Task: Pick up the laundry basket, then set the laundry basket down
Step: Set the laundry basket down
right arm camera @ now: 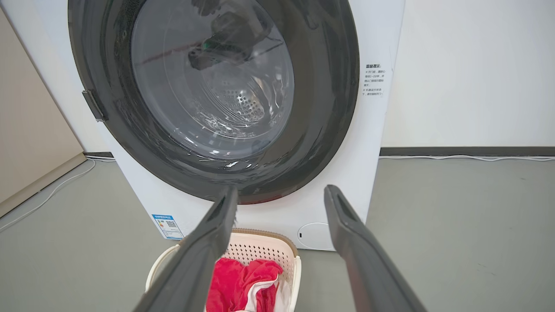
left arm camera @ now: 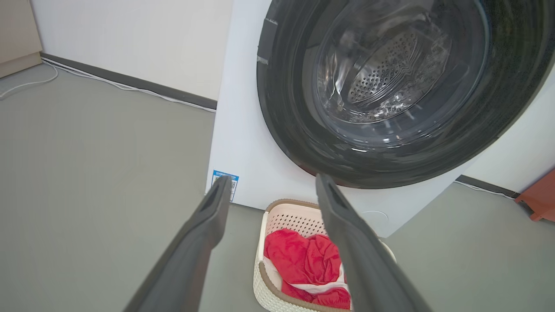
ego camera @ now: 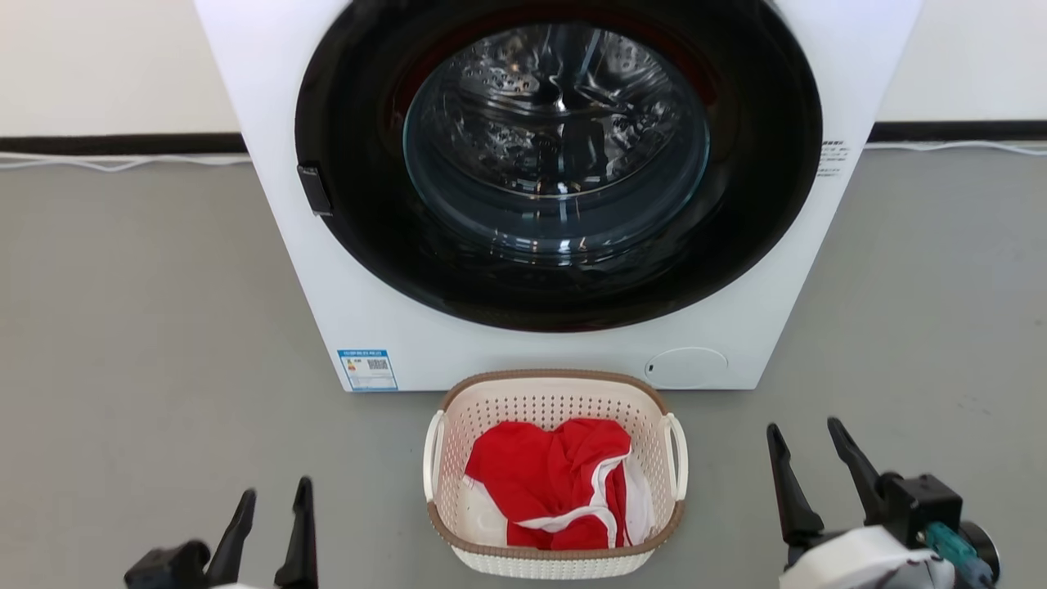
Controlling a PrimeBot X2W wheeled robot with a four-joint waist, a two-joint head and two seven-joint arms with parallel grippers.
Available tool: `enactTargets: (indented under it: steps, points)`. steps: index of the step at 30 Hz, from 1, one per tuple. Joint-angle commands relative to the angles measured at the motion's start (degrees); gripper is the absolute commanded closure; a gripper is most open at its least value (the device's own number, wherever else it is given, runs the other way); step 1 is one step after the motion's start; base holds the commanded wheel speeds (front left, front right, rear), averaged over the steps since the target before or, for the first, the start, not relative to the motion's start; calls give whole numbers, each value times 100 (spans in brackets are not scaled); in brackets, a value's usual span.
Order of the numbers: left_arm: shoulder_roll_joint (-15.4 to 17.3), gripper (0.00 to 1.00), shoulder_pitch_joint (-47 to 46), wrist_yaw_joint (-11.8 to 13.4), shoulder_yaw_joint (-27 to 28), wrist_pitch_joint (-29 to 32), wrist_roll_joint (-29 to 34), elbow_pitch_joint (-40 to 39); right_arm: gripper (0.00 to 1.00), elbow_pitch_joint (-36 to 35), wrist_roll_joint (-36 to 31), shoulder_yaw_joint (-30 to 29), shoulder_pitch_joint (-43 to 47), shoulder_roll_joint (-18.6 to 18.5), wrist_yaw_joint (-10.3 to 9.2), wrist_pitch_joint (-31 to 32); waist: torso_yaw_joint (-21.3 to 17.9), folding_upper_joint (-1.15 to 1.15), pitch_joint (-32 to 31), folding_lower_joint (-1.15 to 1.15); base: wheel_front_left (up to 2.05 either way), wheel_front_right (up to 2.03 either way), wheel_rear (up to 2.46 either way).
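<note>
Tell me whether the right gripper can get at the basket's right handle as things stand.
Probably yes: the right gripper stands open beside the right handle, and nothing lies between them.

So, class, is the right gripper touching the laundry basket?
Apart. The head view shows a strip of grey floor between the open right gripper and the laundry basket.
</note>
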Motion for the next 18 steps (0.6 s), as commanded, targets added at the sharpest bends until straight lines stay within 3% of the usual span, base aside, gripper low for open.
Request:
enactTargets:
  steps: [1,18]
  points:
    - [66,0,-55,57,206,-32,36,-201,0,-195,12,107,-43,0,35,16,-14,0,-21,0,0,0,0]
    - [79,0,448,200,355,-27,-33,-521,0,-541,45,-14,520,0,35,226,-11,0,-201,0,0,0,0]
